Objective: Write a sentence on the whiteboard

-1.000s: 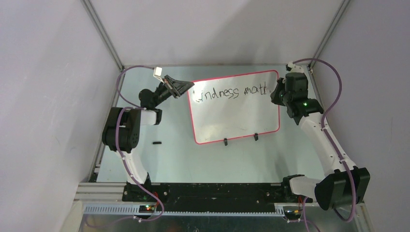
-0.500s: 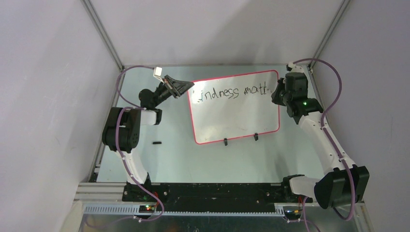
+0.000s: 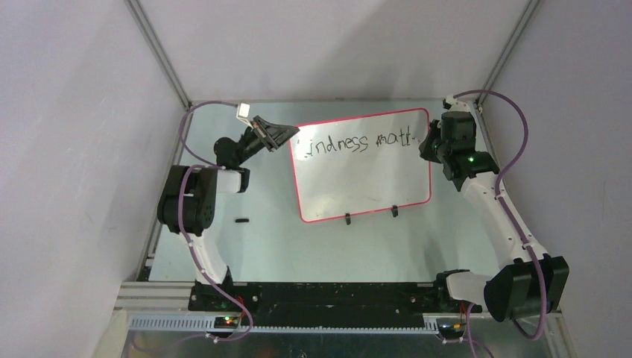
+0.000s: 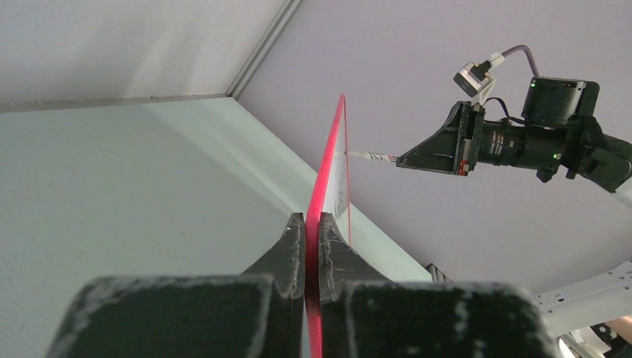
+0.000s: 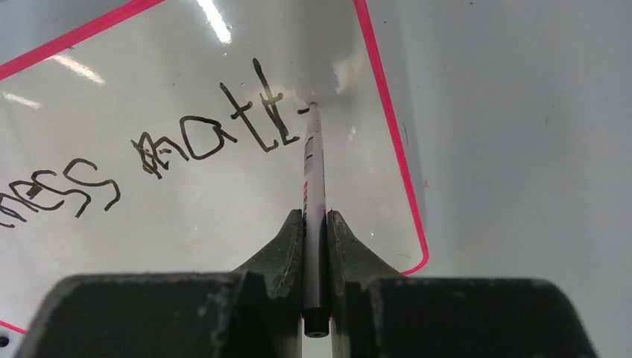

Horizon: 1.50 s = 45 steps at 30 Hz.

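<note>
The whiteboard (image 3: pixel 363 168) sits toward the far middle of the worktop (image 3: pixel 298 246), propped on two small black clip feet (image 3: pixel 347 218) along its near edge. Its writing side faces the arms.

The left hand (image 4: pixel 312 224) is clamped on the board's red-pink rim, one finger on each face. In the top view it grips at the far left corner. The right hand (image 5: pixel 315 220) is at the far right corner, its fingers pressed together around a white marker (image 5: pixel 314 171). The marker runs straight out between them.

The sentence (image 3: pixel 358 142) runs in black, uneven letters along the far part of the board. From above it reads "indness matt", and its very start is faint and broken. The right wrist view shows "ess matt" and a short dash after the last t. The marker tip touches the board at that dash, near the right rim.

A small black object (image 3: pixel 241 220) lies on the worktop left of the board, near the left arm.
</note>
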Motion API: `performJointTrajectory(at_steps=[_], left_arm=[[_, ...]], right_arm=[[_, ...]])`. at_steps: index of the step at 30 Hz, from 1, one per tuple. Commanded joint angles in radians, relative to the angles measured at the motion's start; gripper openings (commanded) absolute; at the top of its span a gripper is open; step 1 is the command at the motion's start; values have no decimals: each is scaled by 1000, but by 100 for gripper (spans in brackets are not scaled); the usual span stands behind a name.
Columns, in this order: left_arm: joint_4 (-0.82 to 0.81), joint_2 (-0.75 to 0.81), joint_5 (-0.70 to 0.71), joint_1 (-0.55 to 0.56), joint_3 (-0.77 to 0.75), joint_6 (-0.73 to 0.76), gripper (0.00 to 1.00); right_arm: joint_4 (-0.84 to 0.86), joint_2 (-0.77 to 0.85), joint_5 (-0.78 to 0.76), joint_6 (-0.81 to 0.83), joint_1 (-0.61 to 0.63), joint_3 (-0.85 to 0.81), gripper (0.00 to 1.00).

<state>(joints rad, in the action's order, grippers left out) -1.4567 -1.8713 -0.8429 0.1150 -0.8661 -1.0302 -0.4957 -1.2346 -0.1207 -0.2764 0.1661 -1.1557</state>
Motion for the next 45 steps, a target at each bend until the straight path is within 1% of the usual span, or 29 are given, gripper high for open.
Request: performJointTrajectory(at_steps=[1, 14, 23, 45], left_arm=[[-53, 14, -18, -15, -10, 39, 0], [-52, 17, -18, -14, -10, 39, 0], [-52, 17, -18, -15, -10, 39, 0], [-53, 20, -18, -17, -10, 39, 0]], right_arm=[[32, -9, 31, 3, 4, -26, 0], [5, 7, 18, 8, 14, -27, 0], [1, -3, 3, -8, -10, -37, 0], [7, -18, -3, -13, -14, -70, 0]])
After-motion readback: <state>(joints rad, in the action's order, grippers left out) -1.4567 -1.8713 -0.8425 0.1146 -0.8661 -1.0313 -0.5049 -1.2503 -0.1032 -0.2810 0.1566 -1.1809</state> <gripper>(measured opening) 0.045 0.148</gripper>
